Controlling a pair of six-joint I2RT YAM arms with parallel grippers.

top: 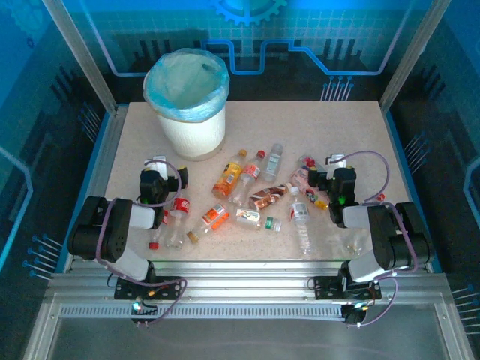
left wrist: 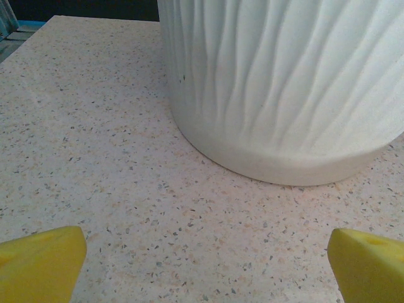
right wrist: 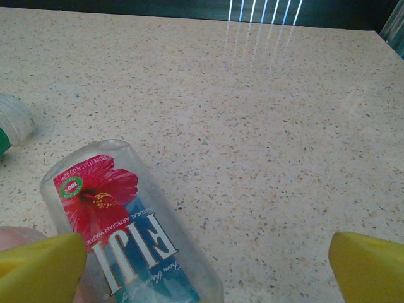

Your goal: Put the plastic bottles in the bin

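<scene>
The white ribbed bin [top: 193,127] with its light-blue liner stands at the back left of the table; its wall [left wrist: 284,95] rises just ahead in the left wrist view. Several plastic bottles lie scattered mid-table, among them an orange-labelled one [top: 227,178], a red-labelled one [top: 178,214] and a clear one [top: 300,221]. My left gripper [top: 156,165] [left wrist: 205,265] is open over bare table in front of the bin. My right gripper [top: 335,163] [right wrist: 205,268] is open too. A clear bottle with a red flower label [right wrist: 126,233] lies by its left fingertip [right wrist: 38,265], not gripped.
A crushed coppery bottle [top: 266,196] and a green-capped one [top: 259,220] lie in the cluster. Part of another bottle [right wrist: 12,123] shows at the left edge of the right wrist view. Metal frame posts and blue panels enclose the speckled table [top: 360,135].
</scene>
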